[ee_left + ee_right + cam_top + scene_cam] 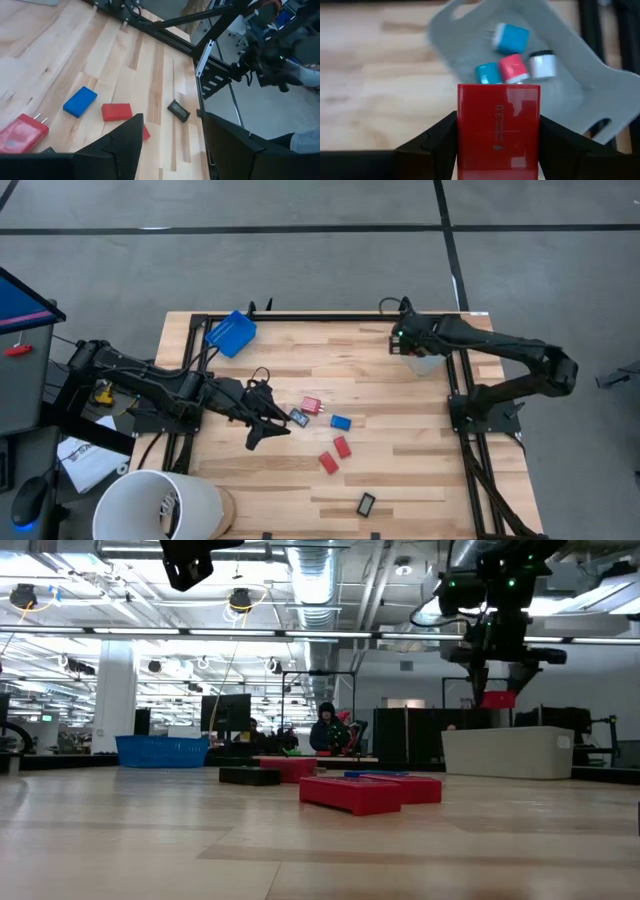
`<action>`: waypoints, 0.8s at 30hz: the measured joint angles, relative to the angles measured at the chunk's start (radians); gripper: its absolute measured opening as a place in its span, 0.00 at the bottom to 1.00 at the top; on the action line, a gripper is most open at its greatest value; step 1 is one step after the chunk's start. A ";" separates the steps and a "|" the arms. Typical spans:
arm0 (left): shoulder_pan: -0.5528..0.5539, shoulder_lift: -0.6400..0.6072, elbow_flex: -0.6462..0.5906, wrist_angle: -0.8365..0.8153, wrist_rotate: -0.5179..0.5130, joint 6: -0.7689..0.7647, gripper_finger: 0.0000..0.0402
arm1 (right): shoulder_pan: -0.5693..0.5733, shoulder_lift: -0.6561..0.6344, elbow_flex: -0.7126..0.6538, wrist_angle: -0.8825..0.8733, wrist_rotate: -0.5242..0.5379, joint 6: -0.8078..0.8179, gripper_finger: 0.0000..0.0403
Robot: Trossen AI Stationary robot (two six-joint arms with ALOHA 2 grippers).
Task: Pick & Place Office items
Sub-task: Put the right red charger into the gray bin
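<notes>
The right gripper (497,131) hangs above the clear grey bin (580,65) at the table's far right corner, its fingers clamped on a red block (498,131). Below it in the bin lie two cyan pieces, a pink one and a white one. The left gripper (170,145) hovers part-open and empty over mid-table, near a red plug piece (22,132), a blue block (80,101), another red block (116,111) and a black rectangle (178,110). A blue tray (231,333) sits at the far left.

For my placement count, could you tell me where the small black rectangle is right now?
In the high view, the black rectangle lies alone near the table's front edge, right of centre, below the two red blocks.
</notes>
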 joint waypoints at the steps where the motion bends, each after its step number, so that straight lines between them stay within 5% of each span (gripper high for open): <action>1: 0.000 0.000 0.000 0.000 -0.002 0.001 0.51 | -0.026 0.001 0.000 -0.007 -0.002 0.025 0.52; 16: 0.000 0.000 0.000 0.000 -0.012 0.014 0.51 | -0.136 0.017 -0.101 -0.015 -0.035 0.570 0.54; 24: 0.000 0.000 0.000 -0.001 -0.011 0.014 0.51 | -0.137 0.017 -0.142 0.008 -0.026 0.694 0.50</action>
